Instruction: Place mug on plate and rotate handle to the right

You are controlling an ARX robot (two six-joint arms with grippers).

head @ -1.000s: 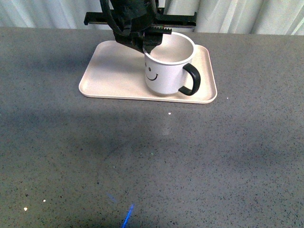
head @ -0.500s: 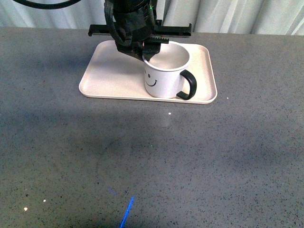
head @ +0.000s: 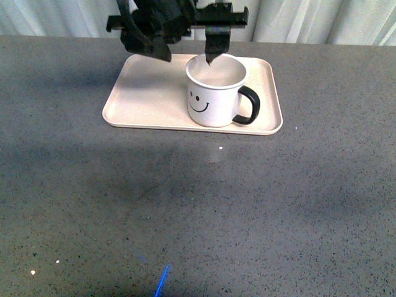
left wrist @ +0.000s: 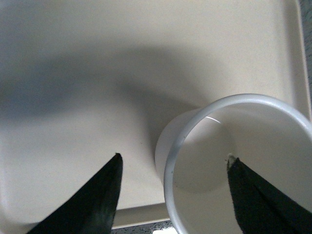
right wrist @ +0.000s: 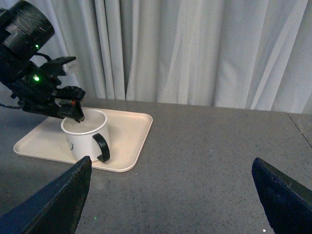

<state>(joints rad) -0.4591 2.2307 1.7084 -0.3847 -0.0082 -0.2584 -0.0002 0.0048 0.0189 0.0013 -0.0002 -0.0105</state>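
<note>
- The mug (head: 213, 93) is seen standing upright on the plate (head: 145, 93), on the plate's right half and nearer its front rim than its back rim
- The handle (head: 249, 105) is turned toward the plate's right edge, angled slightly toward the front rim, and lies inside the rim
- The printed smiley face is shown toward the plate's front rim, facing the front camera
- The left gripper (head: 187, 59) is held spread open above the back part of the plate; nothing is gripped
- In the left wrist view one of its fingers (left wrist: 243, 190) is seen over the mug's opening and the other over bare plate just beside the mug, so that the mug's wall is bracketed; no contact with the mug can be made out
- The right gripper (right wrist: 169, 163) is held wide open with nothing between its fingers, well apart from the plate, over the grey table (head: 198, 204)
- The plate is laid flat on the table, with pale curtains (right wrist: 195, 48) hung beyond its back rim
</note>
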